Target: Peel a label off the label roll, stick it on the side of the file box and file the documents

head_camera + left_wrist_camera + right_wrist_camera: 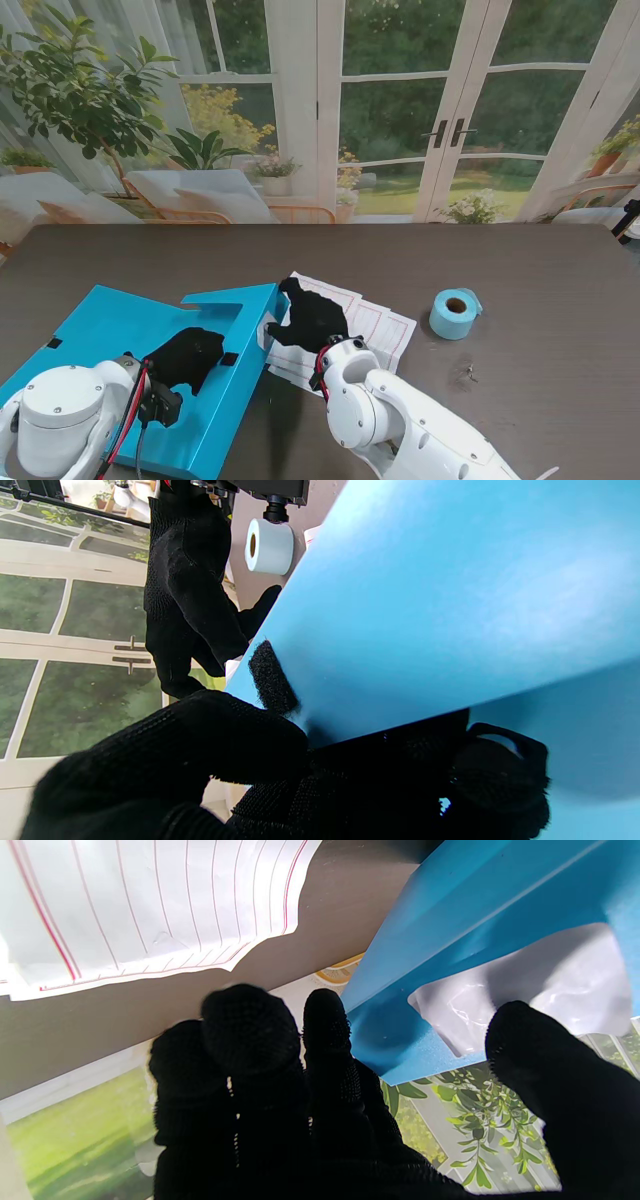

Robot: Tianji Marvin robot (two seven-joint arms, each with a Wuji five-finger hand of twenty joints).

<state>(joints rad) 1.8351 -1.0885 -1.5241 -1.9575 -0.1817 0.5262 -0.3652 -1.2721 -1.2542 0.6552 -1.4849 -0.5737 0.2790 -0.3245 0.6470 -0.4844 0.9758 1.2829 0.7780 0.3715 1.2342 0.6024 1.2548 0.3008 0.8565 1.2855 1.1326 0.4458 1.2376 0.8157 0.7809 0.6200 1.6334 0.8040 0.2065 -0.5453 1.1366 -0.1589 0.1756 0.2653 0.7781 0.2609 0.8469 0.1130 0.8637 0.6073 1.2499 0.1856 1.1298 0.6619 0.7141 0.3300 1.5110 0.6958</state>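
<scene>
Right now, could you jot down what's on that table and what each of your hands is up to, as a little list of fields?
file box: blue, lying open on the table, on my left
left hand: black-gloved, fingers closed on the box's flap
label: white, on the box's side
right hand: at the box's right edge, thumb on the label
documents: lined sheets on the table, under the right hand
label roll: farther right, standing apart
</scene>
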